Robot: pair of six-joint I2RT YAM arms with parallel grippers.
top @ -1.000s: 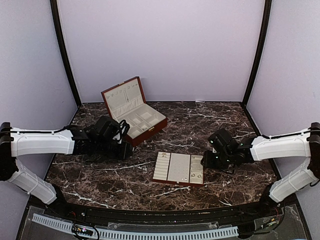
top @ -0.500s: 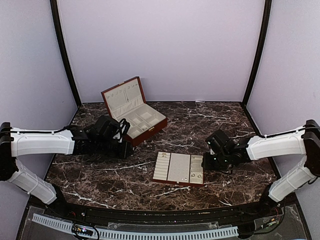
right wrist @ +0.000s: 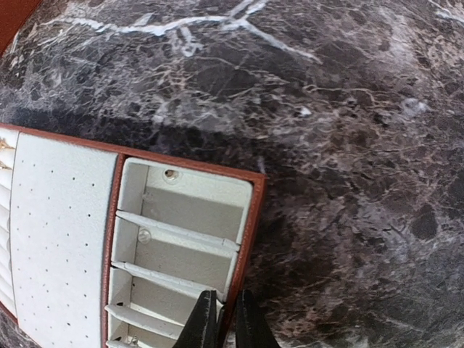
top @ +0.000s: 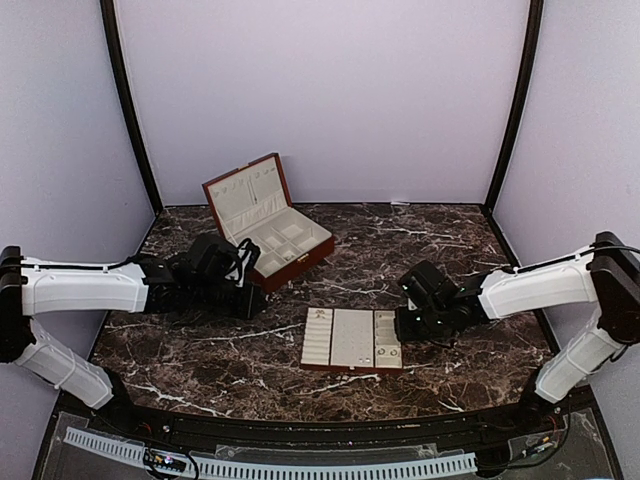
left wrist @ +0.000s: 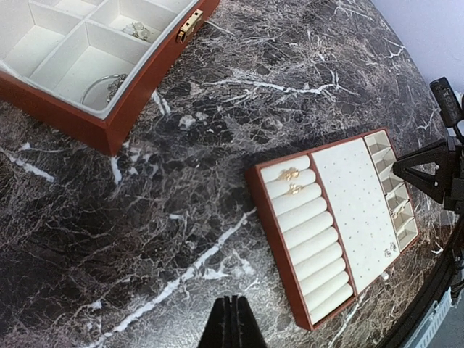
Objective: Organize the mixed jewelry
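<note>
The flat cream-lined compartment tray (top: 350, 369) lies at the table's front middle. My right gripper (top: 402, 325) is nearly shut around the tray's right rim (right wrist: 250, 217), one finger inside a compartment and one outside. Two small gold rings (left wrist: 290, 174) sit on the tray's ring rolls. Tiny studs (right wrist: 171, 174) sit in the side compartments, and more tiny studs (left wrist: 391, 246) sit on the pad. A thin bangle (left wrist: 101, 85) and a small piece (left wrist: 135, 30) lie in the red-brown wooden box (left wrist: 138, 109). My left gripper (left wrist: 229, 319) is shut and empty over bare marble, left of the tray.
The wooden box (top: 300, 265) stands open at the back left with its lid raised. My left arm lies just in front of it. Purple walls enclose the table on three sides. Dark marble shows around the tray.
My right gripper has slid left with the tray's rim in it, and the tray has shifted a little left. The left arm has barely moved.
</note>
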